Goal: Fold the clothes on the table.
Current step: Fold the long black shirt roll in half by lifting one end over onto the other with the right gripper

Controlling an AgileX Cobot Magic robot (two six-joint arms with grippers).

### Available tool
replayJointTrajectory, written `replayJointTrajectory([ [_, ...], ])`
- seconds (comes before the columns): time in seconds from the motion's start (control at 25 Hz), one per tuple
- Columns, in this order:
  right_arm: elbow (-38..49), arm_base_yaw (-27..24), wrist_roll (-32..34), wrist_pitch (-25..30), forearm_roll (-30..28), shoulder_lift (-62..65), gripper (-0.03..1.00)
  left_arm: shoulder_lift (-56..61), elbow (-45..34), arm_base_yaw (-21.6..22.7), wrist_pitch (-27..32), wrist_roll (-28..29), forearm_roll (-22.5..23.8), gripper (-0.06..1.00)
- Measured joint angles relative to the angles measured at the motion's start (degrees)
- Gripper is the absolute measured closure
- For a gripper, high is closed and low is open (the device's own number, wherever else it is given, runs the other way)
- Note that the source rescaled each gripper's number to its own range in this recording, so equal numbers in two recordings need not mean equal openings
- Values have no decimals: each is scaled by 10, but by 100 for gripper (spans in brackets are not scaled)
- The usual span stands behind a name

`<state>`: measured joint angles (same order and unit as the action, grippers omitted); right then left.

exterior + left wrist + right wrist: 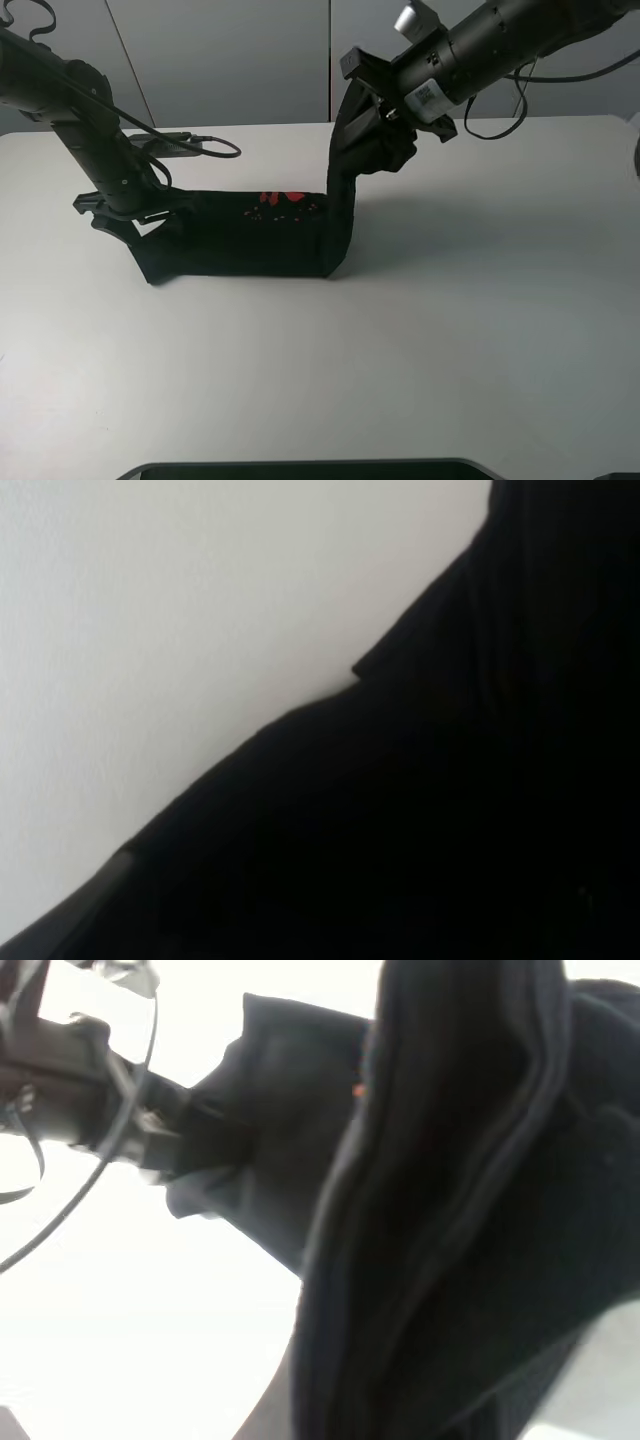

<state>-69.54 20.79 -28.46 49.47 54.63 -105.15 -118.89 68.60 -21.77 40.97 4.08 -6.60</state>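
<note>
The front of the large white matte table point(450, 330) is bare right up to its near edge. Beyond that, in the left half and closer to the far edge, lies the black short-sleeved T-shirt point(240, 245). It is already gathered into a long narrow band running parallel to the front edge, and a little of its red print shows on top.

At the band's left end the left gripper point(120, 215) sits low on the cloth with its claws spread wide. It clamps nothing that I can make out. It is probably there to pin or steady that end so the band does not slide.

The band's right end rises off the table and hangs from the right gripper point(375, 100), whose claws are pinched tight on a bunch of the fabric, well above the surface. Held that high, the end looks ready to be carried leftward over the flat part for the next fold. The hanging cloth may twist or drop unevenly.

Farther back a thin black cable point(215, 143) trails near the far edge, with grey wall panels point(230, 60) behind.
</note>
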Motion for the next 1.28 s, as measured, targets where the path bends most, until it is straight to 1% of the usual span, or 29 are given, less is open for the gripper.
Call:
replayJointTrajectory([
  [0.2,-63,71,-3,-5,34,-80,90,0,0,0,1,-2,0,-5],
  [0.32,-91,98,-8,-19,70,-124,90,0,0,0,2,-8,0,-5],
  [0.48,-105,107,-34,-27,130,-172,90,0,0,0,3,-10,0,-5],
  [0.56,-106,111,-43,-29,143,-190,90,0,1,0,4,-10,0,-5],
  [0.72,-106,118,-60,-34,165,-216,90,-1,17,0,33,-11,0,-5],
  [0.8,-106,121,-79,-37,189,-223,90,-1,31,0,51,-12,1,-5],
  [0.96,-106,129,-105,-66,233,-232,90,-1,74,0,89,-14,2,-5],
  [1.04,-106,132,-112,-84,252,-237,90,-1,104,0,110,-14,2,-5],
  [1.12,-106,133,-133,-100,273,-238,90,-1,135,0,132,-17,2,-5],
  [1.2,-106,133,-164,-105,302,-238,90,-1,173,0,156,-21,2,-5],
  [1.28,-106,134,-181,-106,318,-238,90,-2,209,0,176,-22,2,-5],
])
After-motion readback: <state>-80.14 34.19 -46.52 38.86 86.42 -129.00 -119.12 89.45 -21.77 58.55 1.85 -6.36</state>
